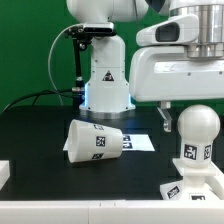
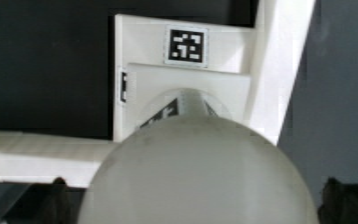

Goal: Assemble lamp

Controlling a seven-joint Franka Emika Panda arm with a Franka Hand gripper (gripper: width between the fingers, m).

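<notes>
Bulb (image 1: 197, 128) stands upright at the exterior view's lower right. Round head up, long axis vertical, stem down onto the flat base (image 1: 178, 190) on the bench (image 1: 40, 130). Jaws straddle the head, one dark finger (image 1: 163, 116) on each side of it. They do not pinch it but stand just clear.

Risk, as I judge it: lifting with the stem half seated would drag or tip the base, and a skewed stem would jam.

Shade (image 1: 93, 140) lies on its side, apart, wide mouth toward the exterior view's left. It could roll.
</notes>
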